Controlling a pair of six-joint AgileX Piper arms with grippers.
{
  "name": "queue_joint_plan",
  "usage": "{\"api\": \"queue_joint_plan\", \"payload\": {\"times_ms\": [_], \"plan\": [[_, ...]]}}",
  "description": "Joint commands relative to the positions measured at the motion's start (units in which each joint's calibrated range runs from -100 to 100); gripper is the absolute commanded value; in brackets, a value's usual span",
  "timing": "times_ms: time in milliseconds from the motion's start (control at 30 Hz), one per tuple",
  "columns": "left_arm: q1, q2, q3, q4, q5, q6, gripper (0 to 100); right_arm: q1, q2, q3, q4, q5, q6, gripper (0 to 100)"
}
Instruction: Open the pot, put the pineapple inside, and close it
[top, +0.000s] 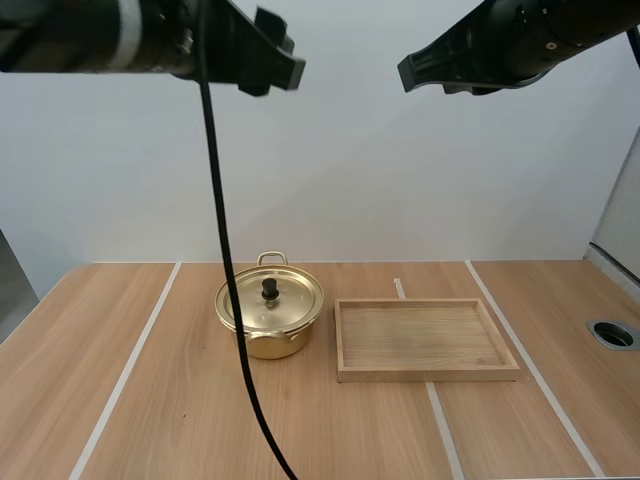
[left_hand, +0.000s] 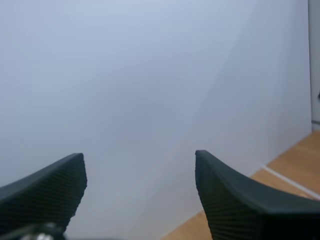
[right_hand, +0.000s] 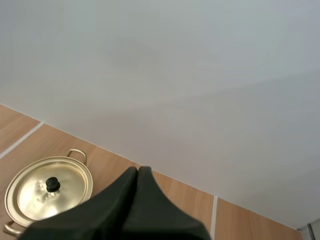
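Left claw (left_hand: 140, 167) is spread wide, right claw (right_hand: 138, 172) pressed together, both way up above the table (top: 180, 400). Pot (top: 268, 328) sits far below them, lid (top: 285, 305) on, probably thin slick metal, so grab the little black knob (top: 269, 288). Right wrist view catches that knob; high view adds the tray (top: 425, 373) beside the pot.

The high camera looks forward and down over the table (top: 180, 400) from behind, the right wrist camera, raised well above, shares its pot (top: 270, 315), and the left wrist camera faces the wall (left_hand: 150, 75), perhaps catching the table's edge.
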Motion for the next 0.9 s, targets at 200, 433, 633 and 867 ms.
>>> {"api": "queue_joint_plan", "payload": {"times_ms": [200, 433, 633, 867], "plan": [[0.05, -17.1, 5.91, -0.18, -2.85, -4.09, 100, -0.19, -0.87, 0.55, 0.42, -13.46, 1.37, 0], [1.63, -32.2, 25.27, 3.6, -26.26, -11.53, 100, -0.19, -9.94, 19.16, 0.54, -41.9, 1.72, 0], [-1.07, -38.58, 39.0, 6.11, -42.18, -11.54, 100, -0.19, -21.45, 45.16, 0.05, -60.63, 1.62, 0], [-1.92, -39.85, 50.52, 11.87, -38.39, -11.54, 100, -0.96, -36.74, 67.22, 1.85, -71.73, 1.74, 0]]}}
